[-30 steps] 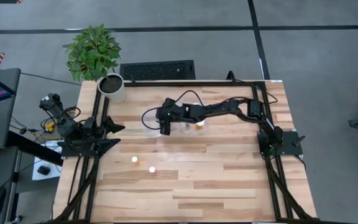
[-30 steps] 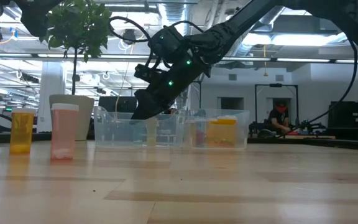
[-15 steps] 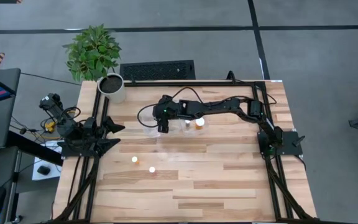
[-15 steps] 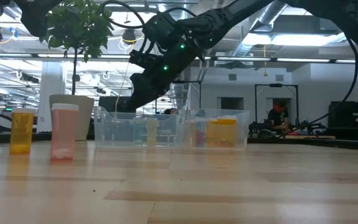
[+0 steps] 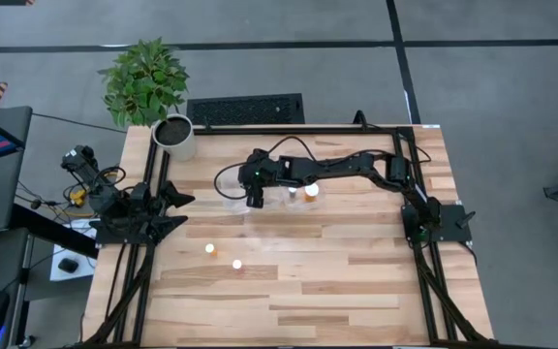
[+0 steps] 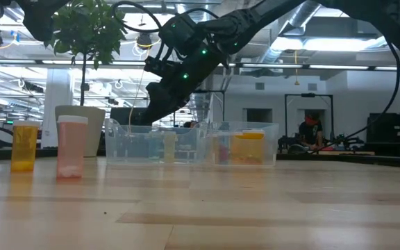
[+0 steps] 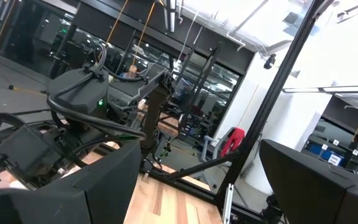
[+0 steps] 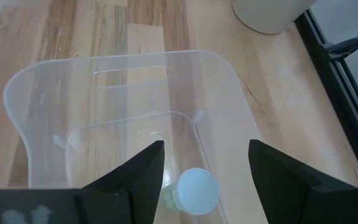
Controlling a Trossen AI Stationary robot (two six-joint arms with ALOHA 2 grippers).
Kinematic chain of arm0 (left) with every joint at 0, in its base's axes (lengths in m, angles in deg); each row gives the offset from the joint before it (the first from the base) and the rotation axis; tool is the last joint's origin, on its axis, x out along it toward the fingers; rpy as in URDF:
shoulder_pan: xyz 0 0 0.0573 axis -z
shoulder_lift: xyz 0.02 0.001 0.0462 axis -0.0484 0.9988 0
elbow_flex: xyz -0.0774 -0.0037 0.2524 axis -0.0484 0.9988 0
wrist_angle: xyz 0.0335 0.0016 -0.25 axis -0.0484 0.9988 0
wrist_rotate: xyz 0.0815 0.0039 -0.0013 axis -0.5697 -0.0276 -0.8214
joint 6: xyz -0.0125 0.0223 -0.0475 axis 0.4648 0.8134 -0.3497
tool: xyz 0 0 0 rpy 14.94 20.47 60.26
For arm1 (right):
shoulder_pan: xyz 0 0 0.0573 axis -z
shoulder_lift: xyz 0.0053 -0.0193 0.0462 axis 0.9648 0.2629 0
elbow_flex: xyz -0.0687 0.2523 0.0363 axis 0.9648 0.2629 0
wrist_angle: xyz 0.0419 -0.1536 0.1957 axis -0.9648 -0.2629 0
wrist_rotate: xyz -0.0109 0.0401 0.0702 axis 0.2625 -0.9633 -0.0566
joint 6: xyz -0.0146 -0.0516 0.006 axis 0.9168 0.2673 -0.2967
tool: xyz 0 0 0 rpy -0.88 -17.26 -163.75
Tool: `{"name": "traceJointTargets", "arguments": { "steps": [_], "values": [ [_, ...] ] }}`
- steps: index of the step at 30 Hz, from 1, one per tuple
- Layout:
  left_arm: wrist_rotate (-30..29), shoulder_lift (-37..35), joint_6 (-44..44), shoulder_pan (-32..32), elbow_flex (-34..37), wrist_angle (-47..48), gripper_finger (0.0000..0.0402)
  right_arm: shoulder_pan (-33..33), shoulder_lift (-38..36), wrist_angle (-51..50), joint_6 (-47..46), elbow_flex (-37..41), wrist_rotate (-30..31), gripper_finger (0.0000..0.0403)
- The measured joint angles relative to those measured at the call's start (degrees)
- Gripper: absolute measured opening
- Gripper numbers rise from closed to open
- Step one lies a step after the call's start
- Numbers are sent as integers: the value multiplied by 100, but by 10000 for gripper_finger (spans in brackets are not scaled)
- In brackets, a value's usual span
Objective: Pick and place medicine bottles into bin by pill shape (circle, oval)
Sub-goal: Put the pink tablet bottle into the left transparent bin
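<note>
The clear two-compartment bin (image 5: 229,180) stands at the table's far middle. My right gripper (image 5: 254,197) hovers open above its left compartment (image 8: 123,93). Under it a bottle with a white cap (image 8: 197,190) stands on that compartment's floor, between the fingers' line and clear of them. The right compartment holds two more bottles (image 5: 310,192), also seen in the low view (image 6: 247,147). Two bottles stand on the table near the left: one (image 5: 209,248) and another (image 5: 237,263); they also show in the low view (image 6: 71,147). My left gripper (image 5: 177,199) waits open at the table's left edge.
A white plant pot (image 5: 173,136) with a green plant stands at the far left corner, close behind the bin; it also shows in the right wrist view (image 8: 272,15). Bare wood lies toward the table's near edge (image 5: 337,291). A person sits far off in the room (image 6: 312,132).
My right gripper has gone up out of the bin's left compartment and now hangs above its rim. The bottles in the bin and on the table have stayed where they were.
</note>
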Motion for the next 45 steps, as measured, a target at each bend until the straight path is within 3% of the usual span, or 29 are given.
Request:
{"name": "traceJointTargets", "arguments": {
  "steps": [17,30,45],
  "values": [
    [0,0,0,2,0,-2,322,-81,-17,0,30,0,-25,240],
    [2,2,-94,2,0,-2,322,-213,-696,-317,48,0,-20,240],
    [65,1,-51,0,0,2,322,-1180,-1144,-420,47,-2,-22,240]
  ]
}}
